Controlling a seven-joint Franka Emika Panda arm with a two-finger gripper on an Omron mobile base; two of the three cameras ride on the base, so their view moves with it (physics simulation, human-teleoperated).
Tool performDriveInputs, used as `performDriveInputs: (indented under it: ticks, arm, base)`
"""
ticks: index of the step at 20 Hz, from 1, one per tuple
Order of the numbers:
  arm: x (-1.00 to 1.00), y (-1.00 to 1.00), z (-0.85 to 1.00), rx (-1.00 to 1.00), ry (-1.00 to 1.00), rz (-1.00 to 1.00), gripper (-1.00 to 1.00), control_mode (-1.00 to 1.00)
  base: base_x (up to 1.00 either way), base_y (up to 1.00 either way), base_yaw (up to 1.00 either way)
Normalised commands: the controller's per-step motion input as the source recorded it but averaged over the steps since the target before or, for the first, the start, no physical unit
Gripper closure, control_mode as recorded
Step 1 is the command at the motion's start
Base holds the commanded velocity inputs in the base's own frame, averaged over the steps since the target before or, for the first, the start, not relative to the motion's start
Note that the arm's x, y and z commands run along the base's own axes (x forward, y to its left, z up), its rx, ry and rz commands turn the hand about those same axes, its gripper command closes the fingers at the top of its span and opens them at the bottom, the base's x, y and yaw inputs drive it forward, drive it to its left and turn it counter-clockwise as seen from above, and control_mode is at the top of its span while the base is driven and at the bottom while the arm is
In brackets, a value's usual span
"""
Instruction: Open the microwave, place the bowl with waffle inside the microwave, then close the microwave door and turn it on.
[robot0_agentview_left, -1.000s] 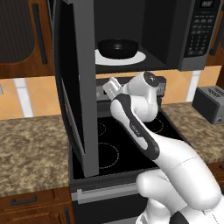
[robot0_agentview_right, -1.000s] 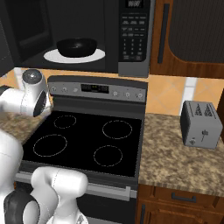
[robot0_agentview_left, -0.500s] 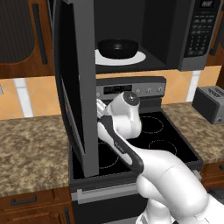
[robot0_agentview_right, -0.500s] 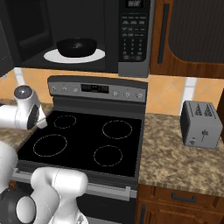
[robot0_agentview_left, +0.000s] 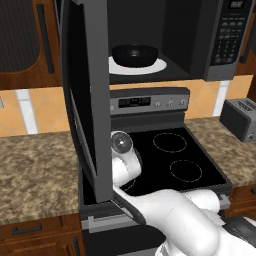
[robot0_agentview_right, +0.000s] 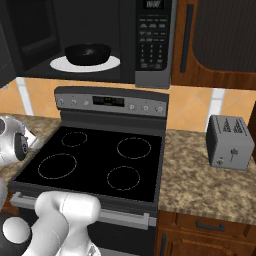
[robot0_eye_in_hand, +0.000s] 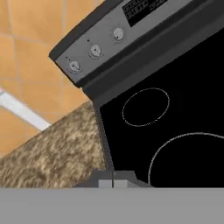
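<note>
The microwave hangs open above the stove. Its door is swung out to the left, with its edge facing the left base camera. Inside, the glossy black bowl rests on the white turntable. The bowl's rim hides the waffle. My gripper is low over the stove's front left corner, behind and below the open door, and its fingertips are pressed together with nothing between them. The white wrist is level with the cooktop.
Under the microwave sits the black glass cooktop with its grey knob panel. A grey toaster stands on the granite counter to the right. Dark wood cabinets flank the microwave.
The arm has swung down and left, from just under the microwave opening to low beside the open door. The bowl and door have not moved.
</note>
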Motion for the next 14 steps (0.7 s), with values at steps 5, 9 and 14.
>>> performDriveInputs:
  ticks: [5,9,14]
  arm:
    - [-0.01,0.39,-0.01,-0.21,-0.33,0.1,1.0,-1.0]
    - [-0.37,0.54,0.07,-0.31,-0.21,-0.05,1.0,-1.0]
    - [-0.71,0.4,0.56,-0.34,-0.22,-0.12,1.0,-1.0]
  base:
    - [0.0,0.0,0.0]
    - [0.0,0.0,0.0]
    - [0.0,0.0,0.0]
